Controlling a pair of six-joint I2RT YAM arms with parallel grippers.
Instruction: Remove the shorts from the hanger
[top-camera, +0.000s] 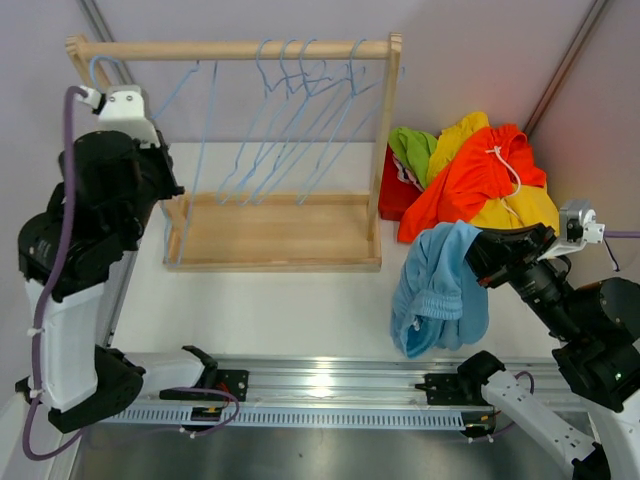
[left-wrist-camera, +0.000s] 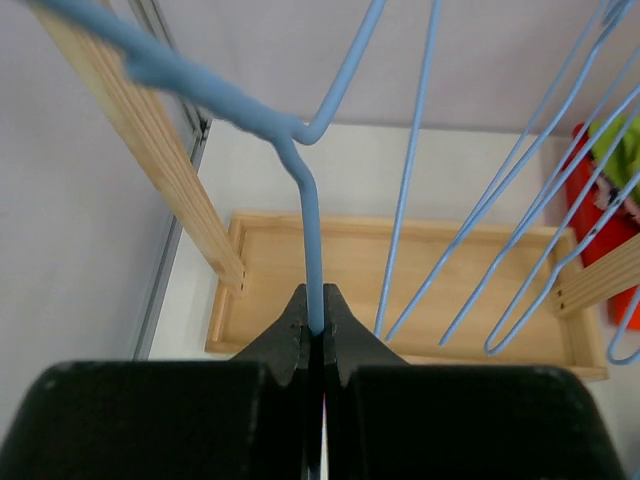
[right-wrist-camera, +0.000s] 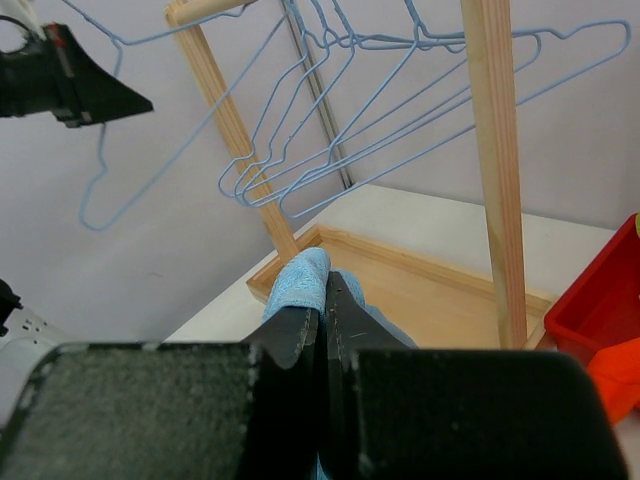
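Observation:
My right gripper (top-camera: 482, 257) is shut on the light blue shorts (top-camera: 438, 290) and holds them hanging above the table, right of the wooden rack. In the right wrist view the blue fabric (right-wrist-camera: 300, 280) bulges out between the shut fingers of the gripper (right-wrist-camera: 323, 298). My left gripper (top-camera: 170, 192) is shut on the wire of a bare blue hanger (top-camera: 200, 140) at the rack's left end; the wire (left-wrist-camera: 312, 230) runs into the pinched jaws of the gripper (left-wrist-camera: 316, 322). Orange-red shorts (top-camera: 480, 175), yellow shorts (top-camera: 462, 133) and lime green shorts (top-camera: 412, 148) lie piled at the right. The pink shorts are hidden.
The wooden rack (top-camera: 280, 235) stands at the back middle with several empty blue hangers (top-camera: 300, 110) on its top rod (top-camera: 240, 49). A red bin (top-camera: 393, 190) sits under the pile. A metal rail (top-camera: 330, 385) runs along the near edge.

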